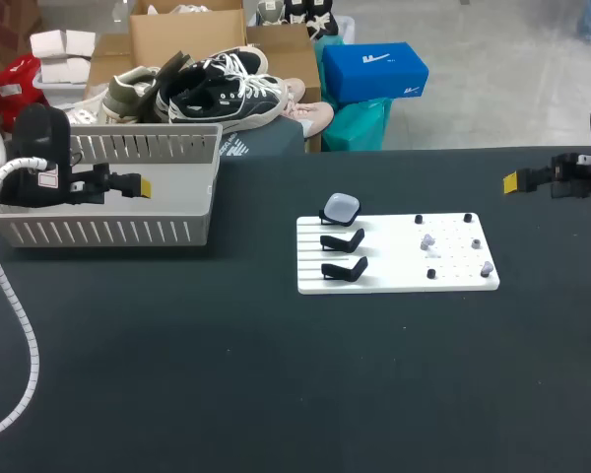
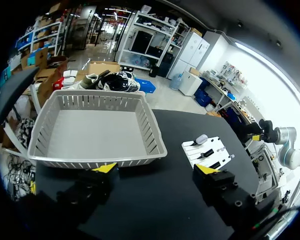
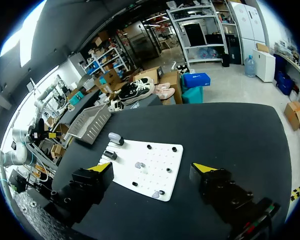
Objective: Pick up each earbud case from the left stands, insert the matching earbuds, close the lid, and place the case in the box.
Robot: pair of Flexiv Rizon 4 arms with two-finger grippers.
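Observation:
A white board [image 1: 394,281] lies mid-table. On its farthest left stand rests a pale grey earbud case [image 1: 341,207]; the two black stands [image 1: 343,239] nearer me hold nothing. Small earbuds [image 1: 427,240] sit among the black pegs on the board's right half. My left gripper [image 1: 138,185] hangs open over the grey basket [image 1: 98,232], far left of the board. Off the board's far right, my right gripper [image 1: 512,181] is open too. The left wrist view shows its gripper [image 2: 156,169] open above the basket's near rim [image 2: 90,161], with the case [image 2: 201,139] ahead. The right gripper [image 3: 152,167] faces the board [image 3: 155,155] and case [image 3: 115,137].
The basket holds nothing that I can see and stands at the table's back left edge. A white coiled cable [image 1: 15,315] trails from my left arm over the left part of the table. The dark tabletop [image 1: 276,384] stretches in front of the board.

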